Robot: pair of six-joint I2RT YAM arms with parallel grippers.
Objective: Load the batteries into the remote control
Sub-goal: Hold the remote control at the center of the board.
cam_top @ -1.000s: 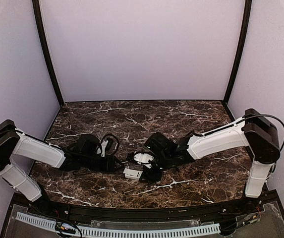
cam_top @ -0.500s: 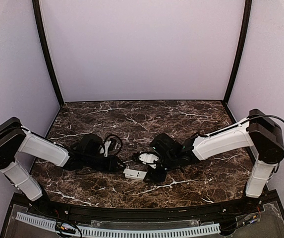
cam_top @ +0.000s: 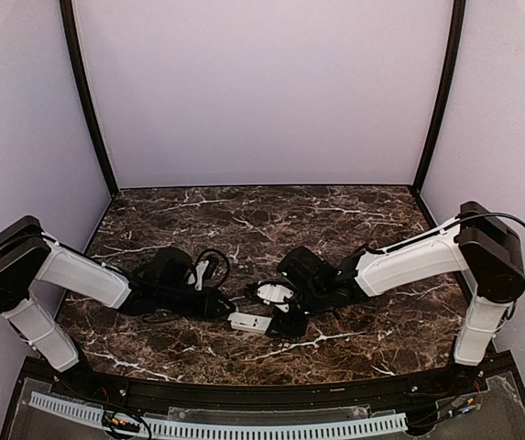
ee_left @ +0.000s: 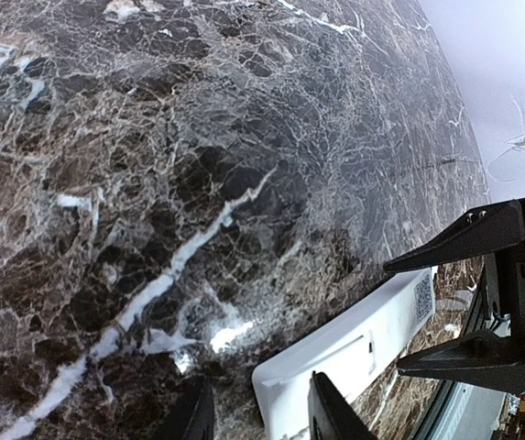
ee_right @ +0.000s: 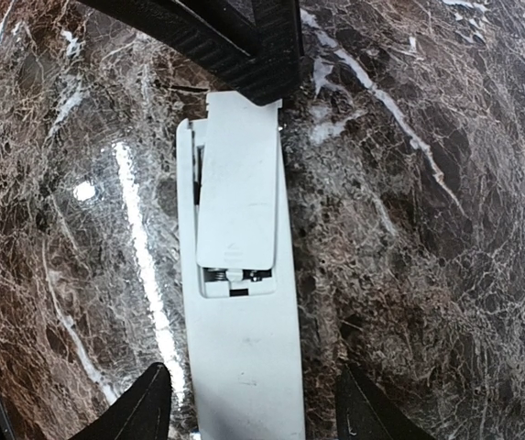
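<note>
Right fingers (ee_right: 147, 408) spread astride white remote (ee_right: 244, 367), back up, battery cover (ee_right: 236, 192) ajar; left fingers (ee_left: 328, 412) slightly apart, one tip over remote end; marble table (ee_right: 409, 229).

Remote control (cam_top: 248, 321) is laid back-up on the bench (cam_top: 335, 220), near the front edge, mid-width. Its left end is under one left fingertip (ee_left: 324, 408), its right end straddled by the right fingers (ee_right: 143, 408), gaps seen at the right pair. Battery cover (ee_right: 236, 197) is ajar on the half nearer the left fingers.
</note>
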